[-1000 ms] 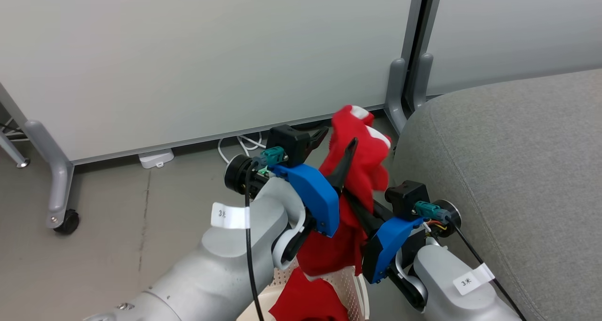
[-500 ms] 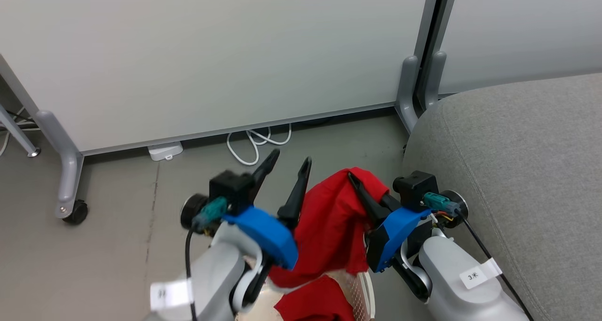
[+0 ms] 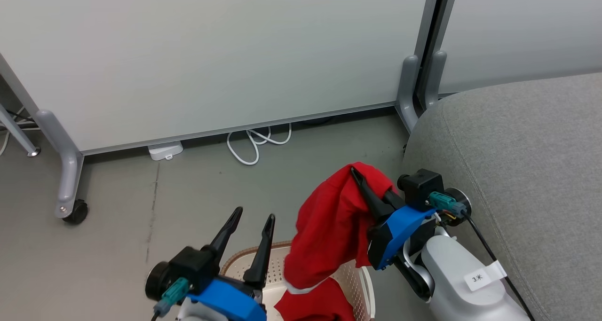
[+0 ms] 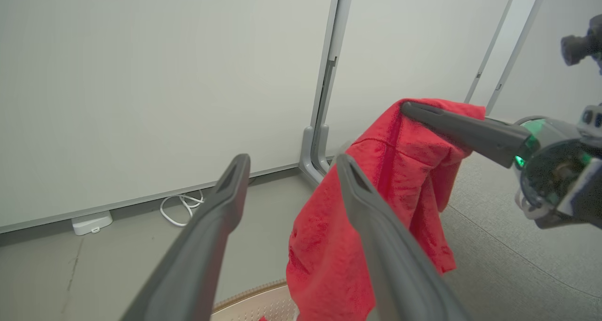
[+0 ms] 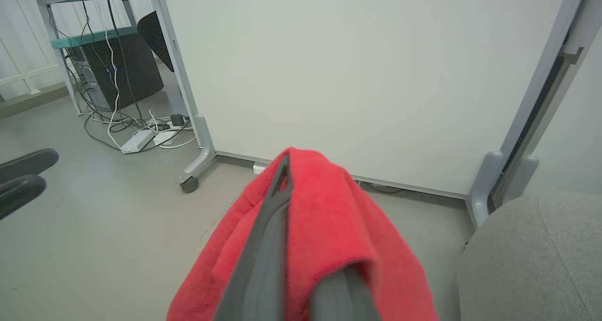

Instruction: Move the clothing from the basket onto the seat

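One red garment hangs draped over my right gripper, which is shut on it just left of the grey seat. In the right wrist view the cloth covers one finger and lies against the other finger. A second red garment lies in the cream basket below. My left gripper stands open and holds nothing, over the basket's left rim, apart from the cloth. The left wrist view shows its fingers spread, with the hanging garment and the right gripper's finger beyond.
A pale partition wall on grey wheeled legs stands behind. White cables and a small white box lie on the floor at its foot. A desk with cables and a black box stands further left.
My left gripper has moved away from the red garment and dropped back to the lower left. The garment has sagged and now hangs from my right gripper.
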Motion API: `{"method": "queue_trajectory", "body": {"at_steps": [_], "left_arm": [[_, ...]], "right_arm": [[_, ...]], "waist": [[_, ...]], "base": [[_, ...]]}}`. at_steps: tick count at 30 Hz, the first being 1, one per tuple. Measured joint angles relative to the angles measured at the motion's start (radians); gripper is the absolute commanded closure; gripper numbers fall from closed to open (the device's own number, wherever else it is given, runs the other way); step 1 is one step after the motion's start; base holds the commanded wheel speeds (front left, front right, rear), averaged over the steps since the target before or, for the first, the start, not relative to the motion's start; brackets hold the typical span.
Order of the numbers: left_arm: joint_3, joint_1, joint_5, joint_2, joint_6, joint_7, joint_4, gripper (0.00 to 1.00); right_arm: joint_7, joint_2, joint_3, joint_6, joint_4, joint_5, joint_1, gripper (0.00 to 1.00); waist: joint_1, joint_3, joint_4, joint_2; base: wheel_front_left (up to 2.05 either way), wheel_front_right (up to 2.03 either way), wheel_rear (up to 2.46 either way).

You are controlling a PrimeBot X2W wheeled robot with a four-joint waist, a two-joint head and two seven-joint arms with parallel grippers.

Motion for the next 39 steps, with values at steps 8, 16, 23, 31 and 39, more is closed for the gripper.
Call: {"method": "queue_trajectory", "body": {"at_steps": [8,16,23,31,39], "left_arm": [[0.154,0.121,0.079,-0.042,-0.022,0.000,-0.045,0.00],[0.216,0.159,0.132,-0.072,-0.037,0.000,-0.054,0.00],[0.226,0.159,0.153,-0.078,-0.039,0.000,-0.053,0.00],[0.210,0.141,0.152,-0.065,-0.042,0.000,-0.058,0.00],[0.202,0.099,0.151,-0.051,-0.042,0.000,-0.063,0.00]], "right_arm": [[0.000,0.000,-0.017,0.000,-0.014,-0.010,0.014,1.00],[0.003,0.000,-0.034,0.000,-0.024,-0.025,0.021,1.00],[0.007,0.000,-0.044,0.000,-0.038,-0.028,0.021,1.00],[0.010,0.000,-0.058,0.000,-0.055,-0.031,0.018,1.00],[0.013,0.000,-0.066,0.000,-0.062,-0.029,0.012,1.00]], "waist": [[0.0000,0.002,-0.001,0.0000],[0.0000,0.007,0.001,0.0000],[0.0000,0.018,-0.021,0.0000],[0.0000,0.044,-0.113,0.0000],[0.0000,0.073,-0.243,0.0000]], "base": [[0.00,0.00,0.00],[0.00,0.00,0.00],[0.00,0.00,0.00],[0.00,0.00,0.00],[0.00,0.00,0.00]]}}
